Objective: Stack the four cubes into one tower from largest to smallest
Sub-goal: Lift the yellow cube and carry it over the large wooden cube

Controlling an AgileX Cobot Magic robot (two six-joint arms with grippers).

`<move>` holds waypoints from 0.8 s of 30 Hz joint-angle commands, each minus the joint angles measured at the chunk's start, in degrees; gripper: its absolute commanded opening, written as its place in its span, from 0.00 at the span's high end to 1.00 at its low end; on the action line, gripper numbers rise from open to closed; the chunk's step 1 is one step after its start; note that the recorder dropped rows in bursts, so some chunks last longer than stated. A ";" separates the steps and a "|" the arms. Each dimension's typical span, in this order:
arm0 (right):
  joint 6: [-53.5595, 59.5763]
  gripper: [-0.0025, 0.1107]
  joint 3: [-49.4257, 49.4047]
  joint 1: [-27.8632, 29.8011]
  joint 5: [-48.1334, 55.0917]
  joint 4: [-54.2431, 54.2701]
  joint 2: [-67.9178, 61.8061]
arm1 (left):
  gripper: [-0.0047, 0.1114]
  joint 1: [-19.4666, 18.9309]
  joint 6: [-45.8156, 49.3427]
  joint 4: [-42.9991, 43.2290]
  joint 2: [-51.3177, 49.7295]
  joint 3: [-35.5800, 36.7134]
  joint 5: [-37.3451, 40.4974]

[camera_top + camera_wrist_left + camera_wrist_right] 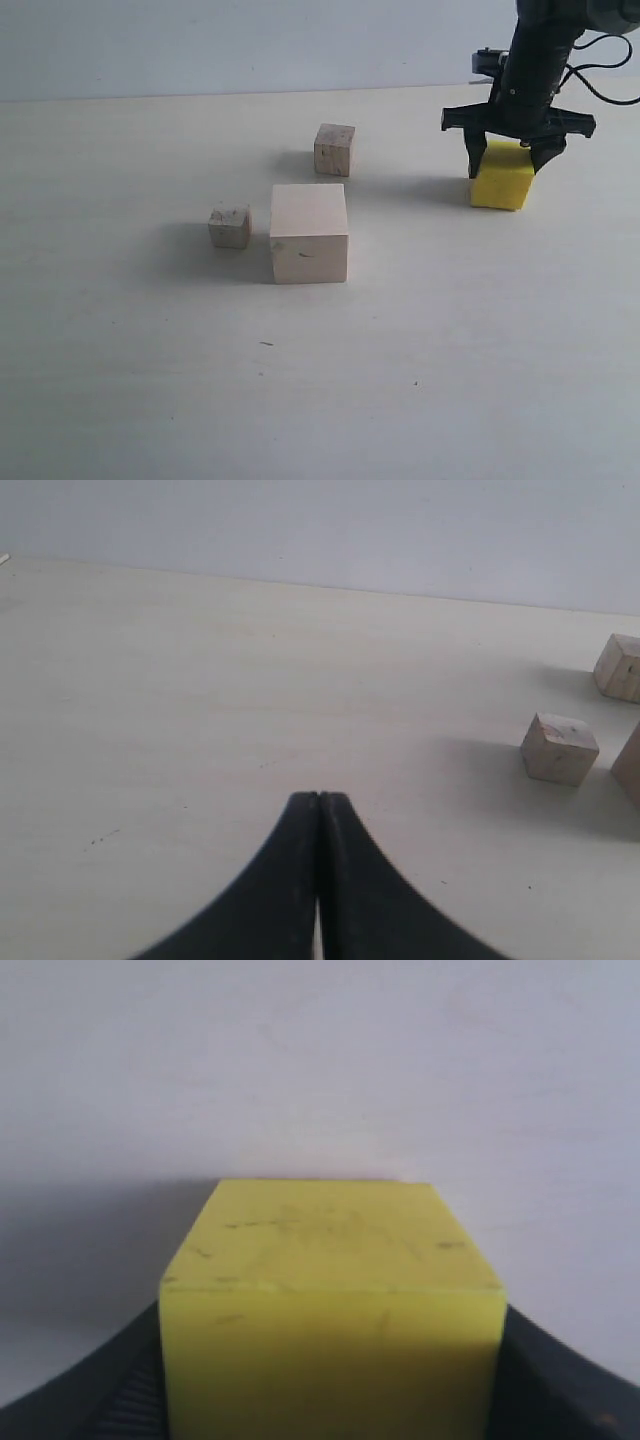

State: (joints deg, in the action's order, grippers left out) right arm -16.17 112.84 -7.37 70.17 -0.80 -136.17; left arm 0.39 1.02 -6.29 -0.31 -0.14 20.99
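Right gripper (510, 167) straddling yellow cube (500, 186), perhaps touching, large cube (309, 233) apart

My right gripper (511, 150) flanks the yellow cube (502, 176) tightly, no gap showing at either side. Open table (430, 330) runs from there to the large cube (309, 233). The smallest cube (229, 228) stands just beside that one, a narrow gap between; the other small cube (334, 149) stands behind it, apart. Ahead of my closed left gripper (319, 798) the table lies bare, cubes off to one side.
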 commanded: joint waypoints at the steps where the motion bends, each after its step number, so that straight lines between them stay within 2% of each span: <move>1: 1.68 0.98 0.22 0.02 -0.21 0.37 5.00 | 0.96 0.35 0.24 0.24 0.31 0.14 -0.53; 7: 1.68 0.98 -0.65 -0.20 -0.21 8.77 12.98 | 0.96 0.35 0.24 0.24 0.31 0.14 -0.53; 10: 1.60 0.98 -2.87 -2.18 -0.21 8.81 16.85 | 0.96 0.35 0.24 0.24 0.31 0.14 -0.53; 15: 0.58 0.98 -7.29 -8.52 -0.21 5.30 22.33 | 0.96 0.35 0.24 0.24 0.31 0.14 -0.53; 24: -4.28 0.98 -7.91 -19.37 -0.21 5.23 24.90 | 0.96 0.35 0.24 0.24 0.31 0.14 -0.53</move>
State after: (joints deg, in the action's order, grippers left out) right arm -18.65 105.12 -24.30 70.29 4.75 -111.50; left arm 0.39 1.02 -6.29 -0.31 -0.14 20.99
